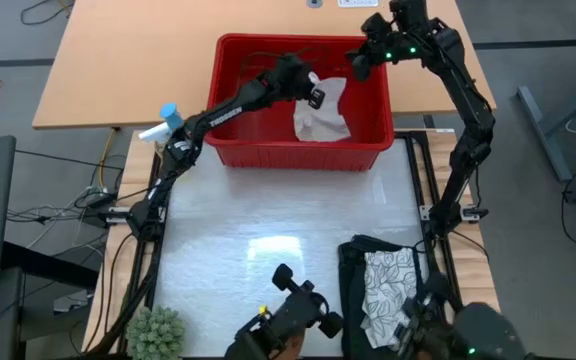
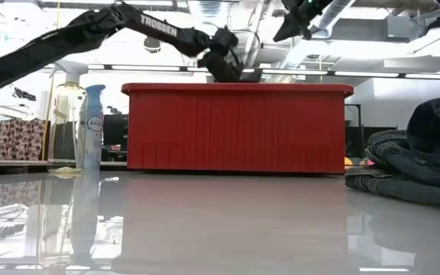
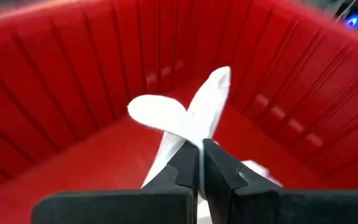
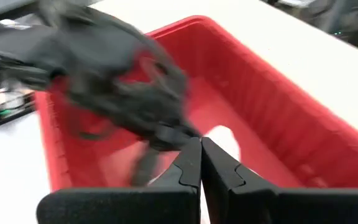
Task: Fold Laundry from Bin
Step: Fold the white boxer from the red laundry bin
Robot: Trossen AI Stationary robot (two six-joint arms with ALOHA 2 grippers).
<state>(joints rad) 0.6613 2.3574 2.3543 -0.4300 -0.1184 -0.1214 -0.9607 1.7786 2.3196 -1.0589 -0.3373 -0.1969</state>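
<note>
While the left gripper (image 3: pixel 201 163) is pinched on the small whitish cloth (image 1: pixel 321 112) inside the red bin (image 1: pixel 298 152) at the table's far edge, the right gripper (image 4: pixel 201 163) is held pressed together, empty, above the bin's far right corner.

Overall light: bright, even, from overhead strip lamps visible in the low view.
Glare: a pale patch of reflected light sits on the glossy table (image 1: pixel 268 250), toward 6 o'clock from the bin (image 1: pixel 230 150).
Reflections: the low view's tabletop mirrors the spray bottle (image 2: pixel 92 126) and the red wall.
Shadows: soft and short under the arms.
Blur: the right wrist view smears the left arm (image 4: pixel 104 68); the left wrist view softens the white cloth (image 3: pixel 185 115).
Backlight: the low view's arms read as silhouettes.
</note>
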